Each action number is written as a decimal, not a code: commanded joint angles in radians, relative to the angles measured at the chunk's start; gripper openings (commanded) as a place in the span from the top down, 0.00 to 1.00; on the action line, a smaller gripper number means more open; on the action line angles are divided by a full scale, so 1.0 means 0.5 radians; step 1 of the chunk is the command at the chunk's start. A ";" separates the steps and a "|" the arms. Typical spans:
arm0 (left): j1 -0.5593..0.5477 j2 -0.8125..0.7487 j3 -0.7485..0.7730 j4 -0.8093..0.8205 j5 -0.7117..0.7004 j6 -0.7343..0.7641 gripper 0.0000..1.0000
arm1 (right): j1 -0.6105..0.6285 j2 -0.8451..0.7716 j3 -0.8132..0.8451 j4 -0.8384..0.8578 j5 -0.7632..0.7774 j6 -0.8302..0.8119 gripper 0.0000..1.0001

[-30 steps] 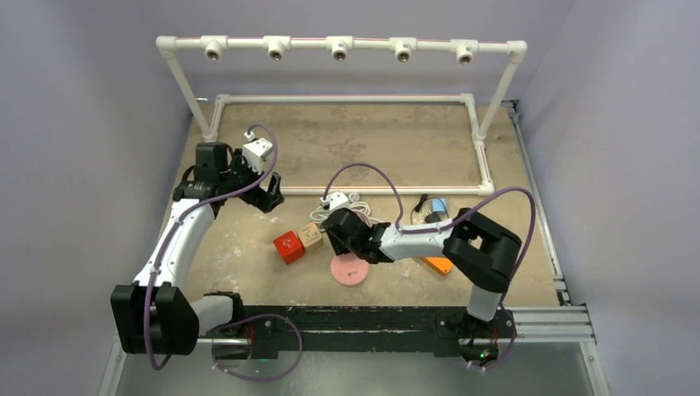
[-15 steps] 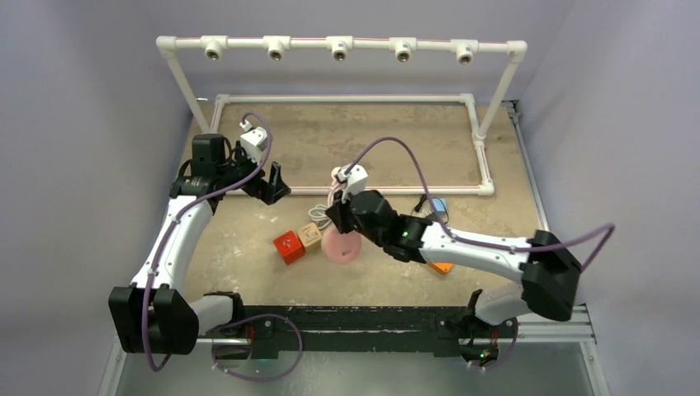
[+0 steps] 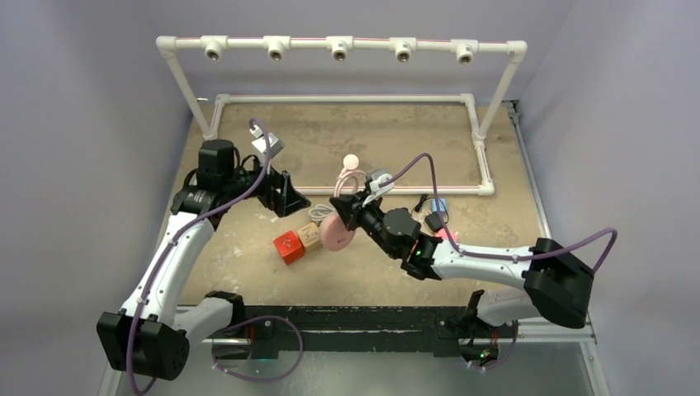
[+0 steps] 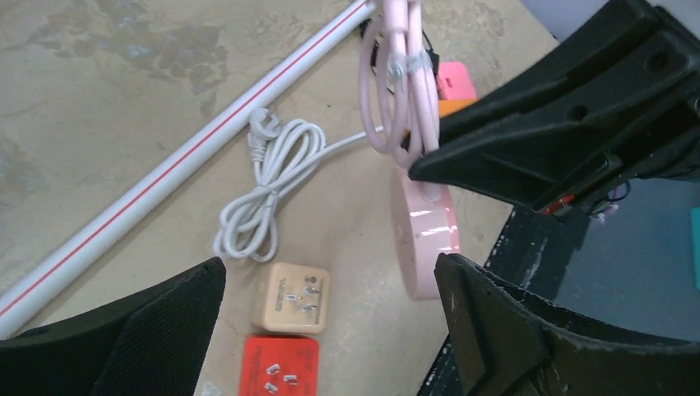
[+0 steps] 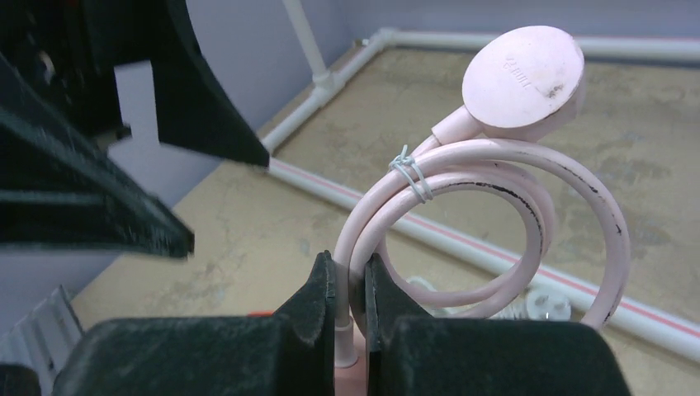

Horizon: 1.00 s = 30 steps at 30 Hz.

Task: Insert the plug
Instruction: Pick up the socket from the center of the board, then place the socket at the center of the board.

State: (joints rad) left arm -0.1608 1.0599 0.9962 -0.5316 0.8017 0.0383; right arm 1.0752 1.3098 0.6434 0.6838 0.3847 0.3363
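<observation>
Right gripper (image 5: 351,280) lifting the pink corded unit. A second ago its jaws stood apart over the pink disc (image 3: 334,233), which lay flat on the table near the arms. They are now pressed together on the pink cable coil (image 5: 376,206), and the whole bundle has come up. The disc hangs on edge below the jaws; you cannot tell whether its lower rim is clear of the table.

The left gripper (image 4: 330,264) has swung in beside the bundle with its fingers spread wide, holding nothing. Read this as the pickup being done and the plug itself not yet freed: the coil is tied with a wire twist.

The bundle's long axis runs from the disc, through the coil, to the round plug head (image 5: 522,78), roughly upright and leaning toward the far side of the table. The plug head is on top and shows its flat lettered back to the right wrist camera; its pins are hidden.

The beige socket cube (image 4: 290,299) and red socket cube (image 4: 279,370) sit below, beside a white cord (image 4: 272,181).
</observation>
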 commanded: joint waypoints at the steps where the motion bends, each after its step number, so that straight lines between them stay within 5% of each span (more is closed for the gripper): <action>1: -0.087 -0.074 -0.061 0.096 0.125 -0.296 0.01 | 0.000 0.046 0.263 0.729 0.252 -0.229 1.00; 13: -0.264 -0.140 -0.200 0.342 -0.103 -0.392 0.01 | 0.031 0.200 0.451 0.907 0.310 -0.186 1.00; 21: -0.286 -0.206 -0.261 0.592 -0.100 -0.272 0.64 | 0.055 0.122 0.337 0.814 0.282 -0.017 1.00; 27: -0.341 -0.268 -0.289 0.545 -0.113 -0.062 0.88 | 0.058 0.033 0.284 0.597 0.159 0.115 1.00; 30: -0.350 -0.299 -0.286 0.414 -0.169 0.192 1.00 | 0.059 -0.129 0.217 0.312 0.113 0.213 0.79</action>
State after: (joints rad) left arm -0.3347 0.9421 0.8486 -0.3279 0.7792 -0.0288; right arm 1.0870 1.3651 0.7818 0.9630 0.5159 0.3573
